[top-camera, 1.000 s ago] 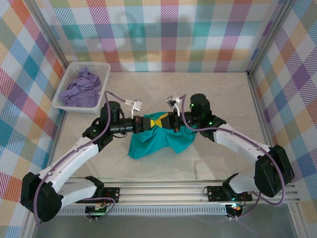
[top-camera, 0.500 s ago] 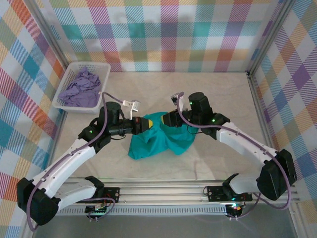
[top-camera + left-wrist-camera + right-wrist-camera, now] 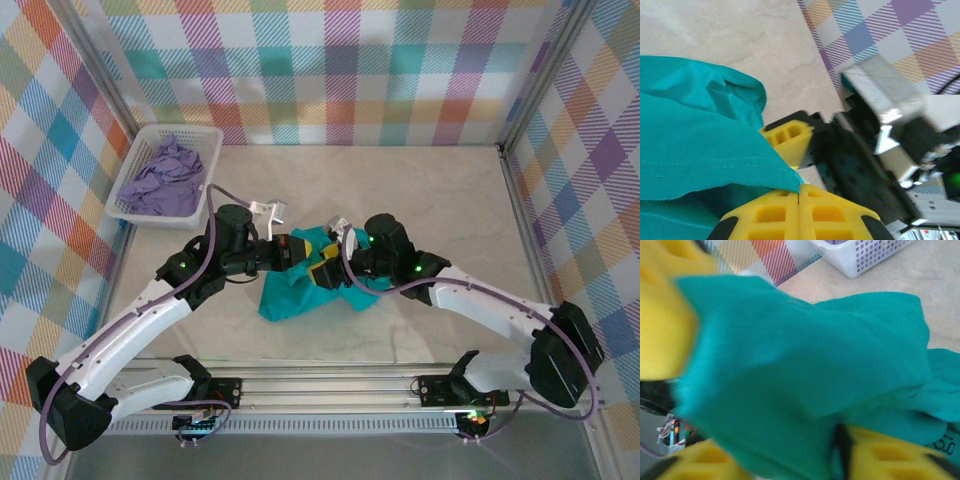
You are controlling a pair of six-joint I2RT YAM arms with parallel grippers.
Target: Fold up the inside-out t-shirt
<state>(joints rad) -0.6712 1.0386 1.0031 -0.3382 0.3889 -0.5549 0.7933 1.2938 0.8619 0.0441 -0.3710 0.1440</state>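
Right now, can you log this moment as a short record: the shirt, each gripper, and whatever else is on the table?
t-shirt: teal, hanging loosely from the left gripper, not yet folded
left gripper: shut on an edge of the t-shirt
right gripper: at the t-shirt, fabric draped across it; grip unclear
basket: white, far left corner, holds a lavender garment

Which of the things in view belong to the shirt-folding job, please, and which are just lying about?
Part of the job: teal t-shirt, left tool, right tool.

Lying about: white basket, lavender garment inside it.
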